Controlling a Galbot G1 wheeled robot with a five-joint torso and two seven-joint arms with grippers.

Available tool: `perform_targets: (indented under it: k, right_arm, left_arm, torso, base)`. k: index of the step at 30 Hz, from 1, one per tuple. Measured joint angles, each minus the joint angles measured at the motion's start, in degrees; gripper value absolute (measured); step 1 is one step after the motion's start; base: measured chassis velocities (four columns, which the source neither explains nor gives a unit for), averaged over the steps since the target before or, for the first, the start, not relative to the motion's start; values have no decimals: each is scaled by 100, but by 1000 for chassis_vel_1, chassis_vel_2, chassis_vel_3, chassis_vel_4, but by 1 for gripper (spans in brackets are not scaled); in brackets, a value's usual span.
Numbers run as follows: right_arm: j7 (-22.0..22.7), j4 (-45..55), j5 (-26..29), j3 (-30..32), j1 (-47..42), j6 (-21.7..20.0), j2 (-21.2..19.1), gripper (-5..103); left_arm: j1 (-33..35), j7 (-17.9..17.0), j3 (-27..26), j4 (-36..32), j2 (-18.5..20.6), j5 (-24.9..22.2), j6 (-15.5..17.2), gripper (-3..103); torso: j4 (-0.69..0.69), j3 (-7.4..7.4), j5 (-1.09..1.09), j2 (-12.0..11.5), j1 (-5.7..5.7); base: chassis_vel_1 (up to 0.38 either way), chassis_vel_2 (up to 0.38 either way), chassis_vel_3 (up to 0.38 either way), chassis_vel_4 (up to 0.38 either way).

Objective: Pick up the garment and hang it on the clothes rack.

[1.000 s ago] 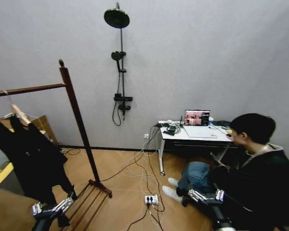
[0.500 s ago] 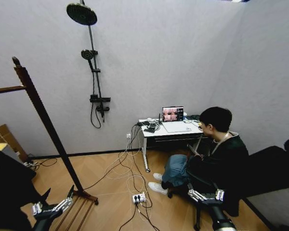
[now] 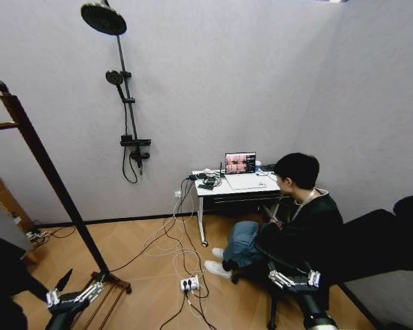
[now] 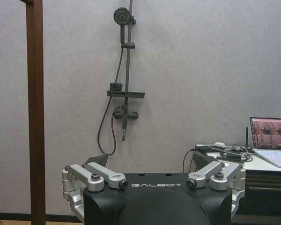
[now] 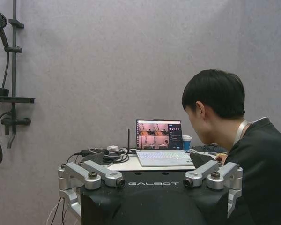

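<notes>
While grippers hang low | clothes rack (image 3: 48, 175) left | desk (image 3: 237, 187) ahead

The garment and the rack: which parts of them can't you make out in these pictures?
- Garment, head view: a dark mass cut by the left edge; hanger and front marks out of frame.
- Rack, head view: rail cut by the left edge, second post out of frame.
- Rack post, left wrist view: knob and base cut off.
</notes>
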Motion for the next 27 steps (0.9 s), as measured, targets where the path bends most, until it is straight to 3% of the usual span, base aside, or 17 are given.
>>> perform_targets:
  k: [1,27]
  right_arm:
    - [0,0,0,0,-1,0,0,100]
    - [0,0,0,-1,0,0,2,100]
  left_arm:
    - [0,0,0,0,0,0,0,100]
    - [0,-3,-1,0,0,0,0,100]
  torso:
    - [-1,0,-7,0,-1]
    - [0,0,-4,0,0]
  base:
    - [-72,-74,14,40]
    - [4,1,-3,-3]
